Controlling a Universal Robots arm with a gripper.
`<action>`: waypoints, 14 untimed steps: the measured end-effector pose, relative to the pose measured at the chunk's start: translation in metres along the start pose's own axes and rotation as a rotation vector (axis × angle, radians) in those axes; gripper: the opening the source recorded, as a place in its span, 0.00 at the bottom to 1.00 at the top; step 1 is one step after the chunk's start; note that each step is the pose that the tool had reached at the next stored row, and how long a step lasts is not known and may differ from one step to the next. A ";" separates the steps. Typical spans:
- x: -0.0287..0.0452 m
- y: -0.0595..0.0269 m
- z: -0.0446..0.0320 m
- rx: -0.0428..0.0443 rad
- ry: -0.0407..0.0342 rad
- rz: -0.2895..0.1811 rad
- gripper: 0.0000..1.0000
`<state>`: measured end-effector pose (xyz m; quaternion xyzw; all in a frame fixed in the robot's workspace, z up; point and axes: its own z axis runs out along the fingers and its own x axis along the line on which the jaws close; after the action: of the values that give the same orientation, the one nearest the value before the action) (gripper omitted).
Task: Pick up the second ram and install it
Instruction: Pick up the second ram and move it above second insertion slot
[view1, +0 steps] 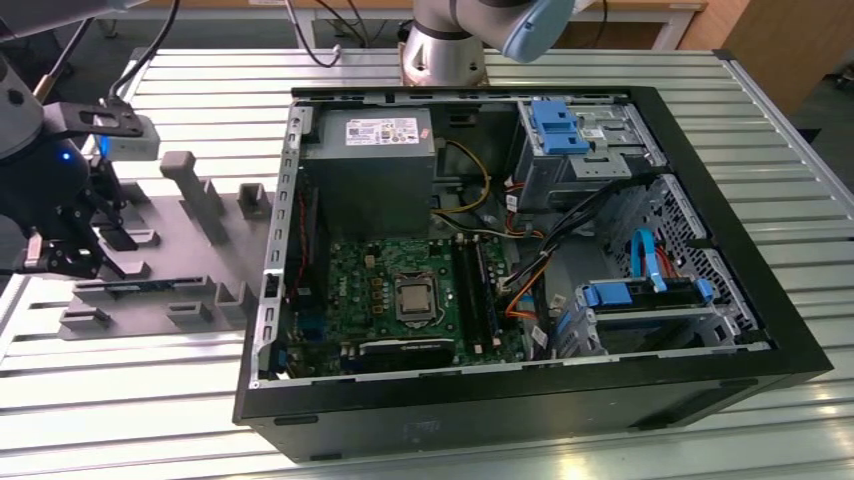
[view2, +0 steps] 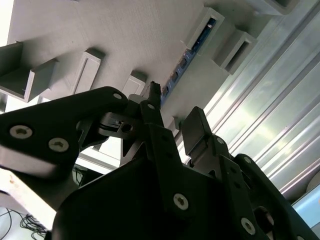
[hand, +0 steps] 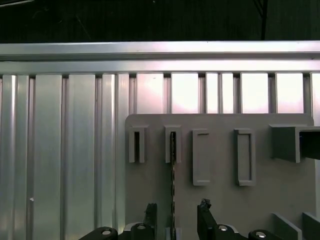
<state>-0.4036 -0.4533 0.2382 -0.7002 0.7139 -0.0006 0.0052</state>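
Note:
The second ram (hand: 173, 175) stands on its edge in a slotted grey block (hand: 173, 144) on the grey fixture plate (hand: 220, 205). Seen edge-on in the first wrist view, it is a thin dark strip. In the second wrist view the ram (view2: 186, 59) shows bluish chips along the slot. In the exterior view it (view1: 134, 288) lies at the plate's near end. My gripper (hand: 176, 210) is open, one fingertip (hand: 150, 210) on each side of the strip with a gap to it. The gripper (view1: 74, 262) hangs low over the plate at the exterior view's left.
An open black computer case (view1: 747, 300) lies to the exterior view's right of the plate, with the green motherboard (view1: 360, 290), its silver processor (view1: 416, 298) and long dark slots (view1: 475, 290) beside it. Several grey blocks (view1: 187, 185) rise from the plate. The table is ribbed aluminium (hand: 60, 150).

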 end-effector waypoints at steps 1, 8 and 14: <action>0.0000 0.0000 0.0009 -0.0001 0.0001 0.000 0.45; 0.0002 0.0006 0.0119 -0.0003 0.0002 0.000 0.45; 0.0003 0.0011 0.0228 -0.0003 0.0002 0.000 0.45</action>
<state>-0.4045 -0.4534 0.2154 -0.7002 0.7139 -0.0005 0.0050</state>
